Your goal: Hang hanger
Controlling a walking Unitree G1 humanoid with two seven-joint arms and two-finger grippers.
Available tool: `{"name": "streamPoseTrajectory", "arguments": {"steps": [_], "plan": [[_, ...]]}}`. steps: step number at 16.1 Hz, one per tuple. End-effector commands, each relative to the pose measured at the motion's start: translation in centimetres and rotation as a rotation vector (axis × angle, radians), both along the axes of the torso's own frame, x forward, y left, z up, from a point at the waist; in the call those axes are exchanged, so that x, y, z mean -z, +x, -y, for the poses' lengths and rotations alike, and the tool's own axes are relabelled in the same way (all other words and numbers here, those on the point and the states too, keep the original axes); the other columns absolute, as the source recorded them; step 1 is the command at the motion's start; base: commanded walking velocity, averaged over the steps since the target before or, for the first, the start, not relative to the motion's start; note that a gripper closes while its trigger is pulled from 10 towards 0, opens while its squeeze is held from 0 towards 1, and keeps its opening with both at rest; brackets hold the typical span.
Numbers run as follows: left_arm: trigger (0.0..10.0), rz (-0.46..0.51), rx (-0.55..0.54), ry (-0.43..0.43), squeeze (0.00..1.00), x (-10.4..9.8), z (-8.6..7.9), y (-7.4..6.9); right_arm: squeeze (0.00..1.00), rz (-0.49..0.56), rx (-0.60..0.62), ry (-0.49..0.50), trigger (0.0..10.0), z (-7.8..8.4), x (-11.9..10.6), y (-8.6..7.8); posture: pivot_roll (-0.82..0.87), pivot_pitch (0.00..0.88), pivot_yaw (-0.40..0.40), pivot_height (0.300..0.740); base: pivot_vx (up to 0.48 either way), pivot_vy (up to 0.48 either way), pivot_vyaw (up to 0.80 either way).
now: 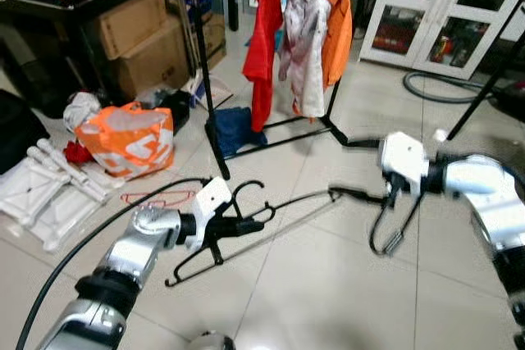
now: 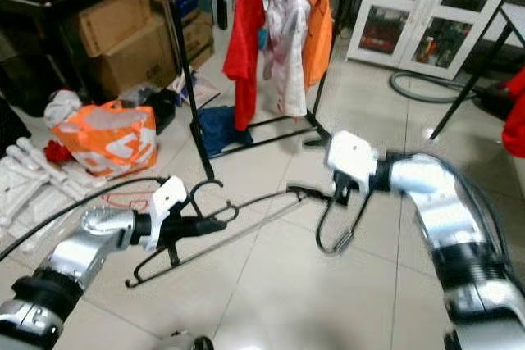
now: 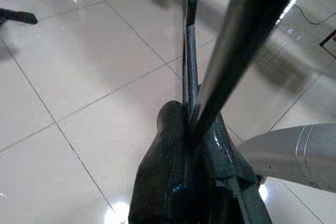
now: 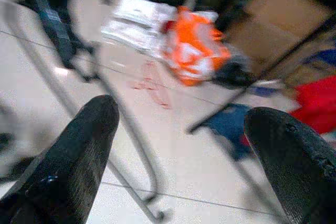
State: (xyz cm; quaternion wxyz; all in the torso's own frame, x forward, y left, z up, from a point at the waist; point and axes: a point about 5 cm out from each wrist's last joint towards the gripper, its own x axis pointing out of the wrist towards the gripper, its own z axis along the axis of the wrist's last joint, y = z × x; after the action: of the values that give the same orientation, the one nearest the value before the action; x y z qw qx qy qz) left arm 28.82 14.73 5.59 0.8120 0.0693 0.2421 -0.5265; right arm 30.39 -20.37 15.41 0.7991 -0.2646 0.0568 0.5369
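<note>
- Tiled floor (image 1: 328,284): pale glossy tiles run across the whole scene, with clutter along the robot's left.
- Clothes rack (image 1: 209,104): a black frame stands ahead of the robot. A red garment (image 1: 262,47), a pale patterned garment (image 1: 305,38) and an orange garment (image 1: 338,22) hang from it. A dark blue cloth (image 1: 238,129) lies at its foot.
- Glass-door cabinet (image 1: 443,6): white-framed, at far right behind the rack.
- Cardboard boxes (image 1: 139,38): stacked at far left, under a dark table.
- Orange bag (image 1: 131,138): on the floor beside the boxes. A thin red wire hanger (image 1: 156,197) lies flat on the tiles near it.
- Hanger (image 1: 271,223): black, long and thin, held clear of the floor between the two arms. Its hook sits near the middle; its far end reaches the right gripper.
- Left gripper (image 1: 246,225): fingers (image 3: 173,145) pressed together and clamped on the hanger close to its hook. The wrist view shows the hanger's bar pinched between the two pads.
- Right gripper (image 2: 338,227): fingers (image 4: 79,150) spread wide apart and pointing left, nearly level. The hanger's far end lies at the tip of one finger. Whether it actually touches there cannot be made out. The wrist view shows a blurred thin bar crossing the gap between the fingers, gripped by neither.
</note>
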Motion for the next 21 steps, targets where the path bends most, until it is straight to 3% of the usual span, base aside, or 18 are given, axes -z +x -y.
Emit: {"name": "streamPoseTrajectory", "arguments": {"steps": [1, 2, 3, 4, 5, 6, 7, 10, 11, 12, 13, 14, 16, 17, 19, 21], "plan": [[0.0, -0.008, -0.044, 0.022, 0.00, 0.3, -0.6, 0.2, 0.00, -0.040, -0.026, 0.061, 10.0, 0.3, -1.3, -0.4, -0.15, 0.000, 0.023, 0.740, 0.000, 0.000, 0.00], [0.0, -0.002, -0.098, 0.025, 0.00, 0.3, -0.7, 0.5, 0.00, -0.080, 0.043, 0.149, 10.0, 0.6, -1.7, 0.2, -0.15, 0.000, 0.021, 0.740, 0.000, 0.000, 0.00], [0.0, 0.010, -0.356, 0.014, 0.00, 0.4, -1.3, 2.2, 0.00, -0.105, 0.299, 0.380, 10.0, 1.7, -1.8, 2.5, -0.13, 0.000, 0.012, 0.740, 0.000, 0.000, 0.00], [0.0, 0.010, -0.356, 0.014, 0.00, 0.4, -1.3, 2.2, 0.00, -0.105, 0.299, 0.380, 10.0, 1.7, -1.8, 2.5, -0.13, 0.000, 0.012, 0.740, 0.000, 0.000, 0.00], [4.3, 0.115, -0.694, 0.071, 0.00, -0.3, -2.9, 4.2, 0.00, -0.098, 0.801, 0.538, 10.0, 3.6, 1.4, 4.3, -0.11, 0.000, 0.007, 0.740, 0.000, 0.000, 0.00], [4.3, 0.143, -0.779, 0.073, 0.00, -0.8, -3.4, 4.6, 0.00, -0.098, 0.924, 0.553, 10.0, 4.0, 2.6, 4.2, -0.11, 0.000, 0.007, 0.740, 0.000, 0.000, 0.00], [10.0, 0.191, -0.905, 0.055, 0.00, -1.9, -4.1, 5.4, 0.00, -0.131, 1.080, 0.580, 10.0, 3.5, 5.2, 3.6, -0.08, 0.000, 0.008, 0.740, 0.000, 0.000, 0.00], [10.0, 0.300, -1.038, 0.129, 0.00, -3.5, -4.2, 6.5, 0.00, -0.235, 1.211, 0.612, 10.0, 1.3, 8.9, 2.4, -0.07, 0.000, 0.010, 0.740, 0.000, 0.000, 0.00], [10.0, 0.323, -1.080, 0.102, 0.00, -4.3, -3.7, 7.0, 0.00, -0.278, 1.205, 0.572, 10.0, -0.9, 10.7, 1.7, -0.03, 0.000, 0.000, 0.740, 0.000, 0.000, 0.00], [10.0, 0.334, -1.112, 0.014, 0.00, -5.0, -3.3, 7.1, 0.00, -0.265, 1.201, 0.503, 10.0, -2.5, 11.6, 1.2, -0.02, 0.000, -0.009, 0.740, 0.000, 0.000, 0.00], [10.0, 0.360, -1.125, -0.016, 0.00, -5.0, -3.0, 7.0, 0.00, -0.240, 1.260, 0.506, 10.0, -2.8, 11.8, 1.3, -0.01, 0.000, -0.013, 0.740, 0.000, 0.000, 0.00], [10.0, 0.356, -1.133, -0.034, 0.00, -4.0, -2.9, 6.4, 0.00, -0.160, 1.256, 0.513, 10.0, -3.2, 11.1, 1.7, -0.02, 0.000, -0.011, 0.740, 0.000, 0.000, 0.00], [10.0, 0.342, -1.133, -0.045, 0.00, -2.8, -2.6, 5.3, 0.00, -0.096, 1.239, 0.545, 10.0, -3.0, 10.1, 2.0, -0.03, 0.000, -0.006, 0.740, 0.000, 0.000, 0.00], [10.0, 0.311, -1.137, -0.081, 0.00, -1.4, -2.2, 3.4, 0.00, 0.037, 1.246, 0.562, 10.0, -2.1, 8.7, 2.0, -0.04, 0.000, 0.011, 0.740, 0.000, 0.000, 0.00], [10.0, 0.310, -1.136, -0.114, 0.00, -1.1, -2.1, 2.2, 0.00, 0.069, 1.286, 0.572, 10.0, -1.4, 8.8, 1.7, -0.04, 0.000, 0.015, 0.740, 0.000, 0.000, 0.00], [10.0, 0.382, -1.088, -0.089, 0.00, -1.6, -1.6, 2.6, 0.00, 0.063, 1.289, 0.550, 10.0, -1.5, 9.2, 1.6, -0.04, 0.000, 0.010, 0.740, 0.000, 0.000, 0.00]]}}
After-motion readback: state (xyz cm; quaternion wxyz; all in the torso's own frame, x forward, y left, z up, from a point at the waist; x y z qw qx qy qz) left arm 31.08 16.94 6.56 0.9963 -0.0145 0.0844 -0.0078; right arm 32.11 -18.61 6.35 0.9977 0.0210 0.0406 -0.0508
